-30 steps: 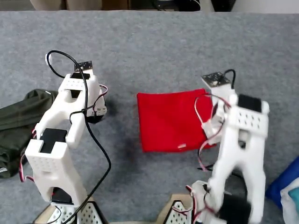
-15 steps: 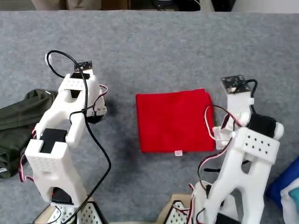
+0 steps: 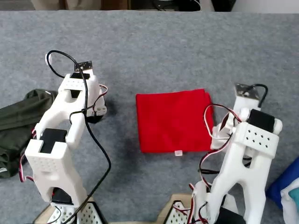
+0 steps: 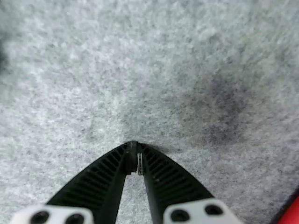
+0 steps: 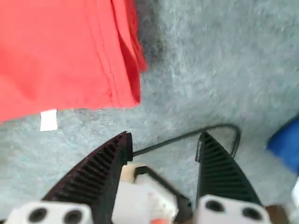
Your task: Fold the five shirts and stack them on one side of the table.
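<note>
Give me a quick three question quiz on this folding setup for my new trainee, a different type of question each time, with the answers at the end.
1. True or false: the left gripper is shut with nothing in it.
2. Where does the red shirt lie?
A. Folded flat on the table between the two arms
B. Hanging from the left gripper
C. Draped over an arm
3. Fill in the blank: the right gripper is ____, with no cloth between its fingers.

Key: 1 true; 2 A; 3 open.
</note>
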Robot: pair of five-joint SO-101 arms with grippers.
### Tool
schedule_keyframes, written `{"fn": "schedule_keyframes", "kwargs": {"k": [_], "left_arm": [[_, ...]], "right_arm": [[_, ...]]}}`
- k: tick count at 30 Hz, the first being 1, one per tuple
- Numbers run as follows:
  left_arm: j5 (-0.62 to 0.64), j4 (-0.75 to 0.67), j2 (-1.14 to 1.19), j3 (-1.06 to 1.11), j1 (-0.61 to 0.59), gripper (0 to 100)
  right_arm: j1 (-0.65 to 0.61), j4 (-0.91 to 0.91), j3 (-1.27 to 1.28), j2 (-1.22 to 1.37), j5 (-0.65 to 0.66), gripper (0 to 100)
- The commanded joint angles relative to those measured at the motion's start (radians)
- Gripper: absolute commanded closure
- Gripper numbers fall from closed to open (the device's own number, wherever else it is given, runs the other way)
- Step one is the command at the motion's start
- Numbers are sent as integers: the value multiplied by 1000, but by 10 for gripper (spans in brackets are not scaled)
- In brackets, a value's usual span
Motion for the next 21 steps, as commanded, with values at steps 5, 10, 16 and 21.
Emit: {"fn": "schedule_keyframes", "kwargs": {"k": [5,10,16,21], "left_arm": [[-2,-60,-22,-11,-43,980],[3,-61,-21,-9,-48,980],[5,-61,-21,-9,-48,980],[5,-61,-21,-9,-48,980]], "right_arm": [[-150,3,-5,5,-509,756],[-288,-135,1,7,-677,748],[-297,-183,18,8,-736,567],[-288,-192,24,28,-747,542]]}}
